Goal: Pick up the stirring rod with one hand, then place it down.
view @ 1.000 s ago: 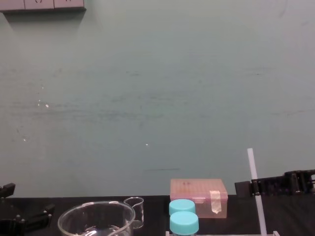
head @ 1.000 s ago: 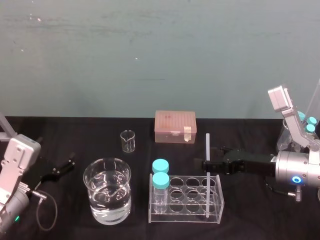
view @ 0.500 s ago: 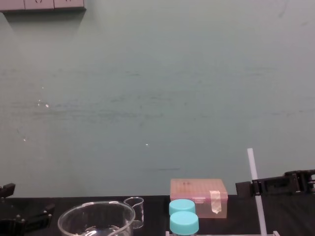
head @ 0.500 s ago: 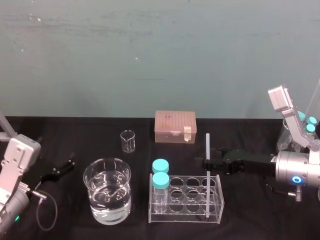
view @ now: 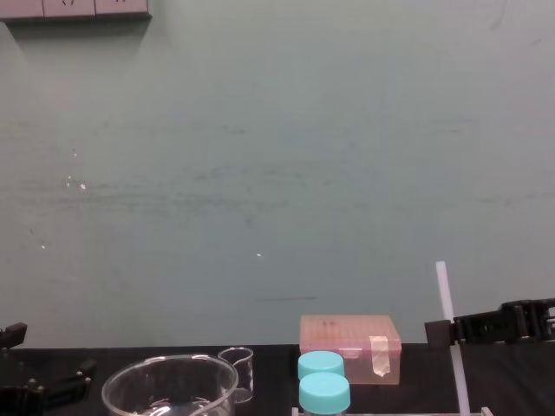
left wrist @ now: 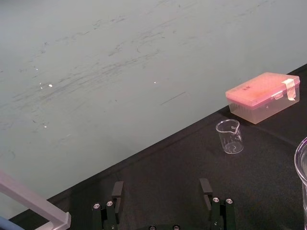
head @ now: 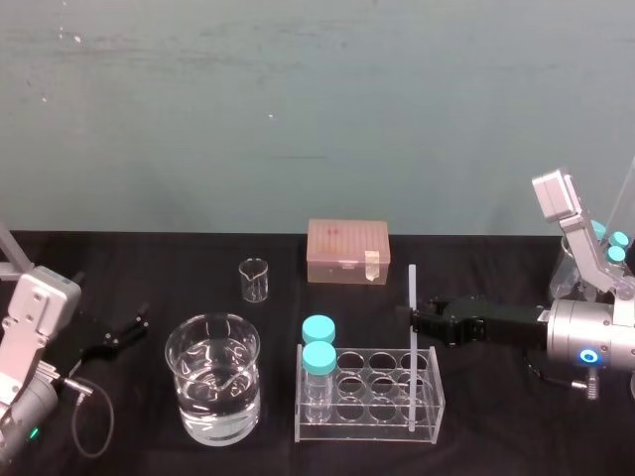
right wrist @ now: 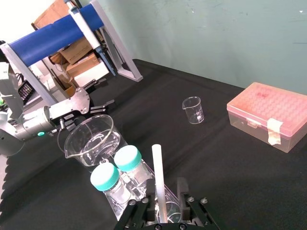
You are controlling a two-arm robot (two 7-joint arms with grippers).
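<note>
- Stirring rod (head: 411, 342): stood upright in a well at the right end of the clear rack (head: 369, 407); not yet lifted.
- R gripper (head: 417, 319): placed around the rod at approx. mid-height. Fingers (right wrist: 183, 188) are parted; a gap is seen on one side, so no grip is judged made.
- L gripper (head: 119, 332): parked at the left of the table (head: 496, 436), fingers apart.
- Risk: if closed off-centre, the rod is levered against the rack, which may be dragged or tipped w/ the capped bottles (head: 318, 342). A smooth rod may also slip under weak grip.

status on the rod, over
Right gripper open, straddling rod. Rod upright in rack. Left gripper parked, open, far left. Bottles clear of rod.
</note>
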